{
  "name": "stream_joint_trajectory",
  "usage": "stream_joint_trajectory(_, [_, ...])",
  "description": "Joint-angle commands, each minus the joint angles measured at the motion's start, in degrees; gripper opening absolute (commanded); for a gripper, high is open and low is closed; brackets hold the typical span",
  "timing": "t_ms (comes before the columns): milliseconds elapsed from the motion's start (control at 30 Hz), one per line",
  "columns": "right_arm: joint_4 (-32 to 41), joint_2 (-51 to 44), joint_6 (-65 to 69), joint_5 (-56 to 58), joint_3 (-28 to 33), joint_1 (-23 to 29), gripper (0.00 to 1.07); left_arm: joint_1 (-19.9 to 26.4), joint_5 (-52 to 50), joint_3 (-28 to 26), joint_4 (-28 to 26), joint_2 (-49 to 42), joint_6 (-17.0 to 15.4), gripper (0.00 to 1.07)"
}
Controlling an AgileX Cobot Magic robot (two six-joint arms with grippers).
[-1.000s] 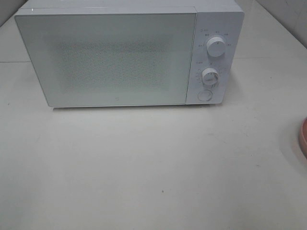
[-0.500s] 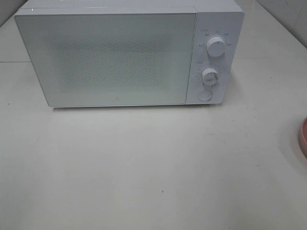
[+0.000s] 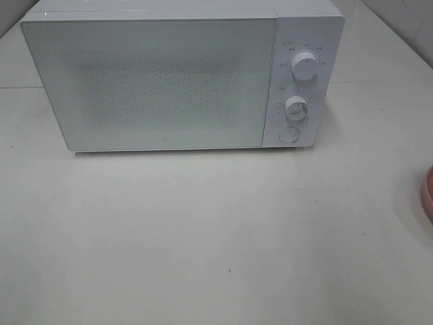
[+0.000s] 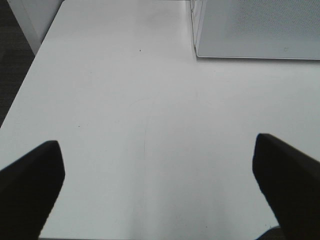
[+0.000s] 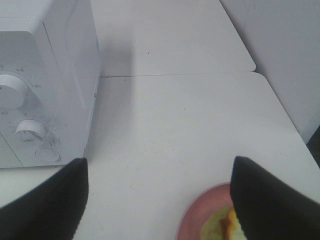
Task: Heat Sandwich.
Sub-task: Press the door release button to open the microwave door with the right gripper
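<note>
The sandwich (image 5: 223, 226) shows only as a pale yellow-green edge with a brown crust, lying on the round pink plate (image 5: 192, 222). Most of it is cut off in the right wrist view and behind one finger. My right gripper (image 5: 157, 200) hovers open above the table beside the plate, and its fingers (image 5: 45, 200) hold nothing. The white microwave (image 3: 169, 81) stands at the back of the table with its door shut. My left gripper (image 4: 157, 185) is open and empty over bare table, near the microwave's corner (image 4: 250, 30). Neither gripper appears in the exterior high view.
The microwave's two knobs (image 3: 305, 66) and round button (image 3: 289, 135) sit on its right panel. The pink plate's rim (image 3: 427, 195) pokes in at the table's right edge. A wall (image 5: 280, 45) runs along the table's right side.
</note>
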Motion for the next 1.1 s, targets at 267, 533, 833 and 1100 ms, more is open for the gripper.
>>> stream_joint_trajectory(267, [0.06,10.08,0.17,-18.28,2.81,-0.06,0.75,0.11,-0.86,0.06,0.06,-0.97,-0.06,0.98])
stream_joint_trajectory(533, [3.21,10.26,-2.52,-32.95,10.49,-0.06,0.73,0.11,-0.86,0.06,0.06,-0.97,-0.06,0.98])
stream_joint_trajectory(833, [4.76,17.59,-6.07,-47.27,13.24,0.57,0.73,0.11,-0.86,0.06,0.06,-0.97,-0.06,0.98])
stream_joint_trajectory(1100, [15.64,23.66,-16.84,-56.72,15.7,13.24,0.73,0.11,-0.86,0.06,0.06,-0.97,-0.06,0.98])
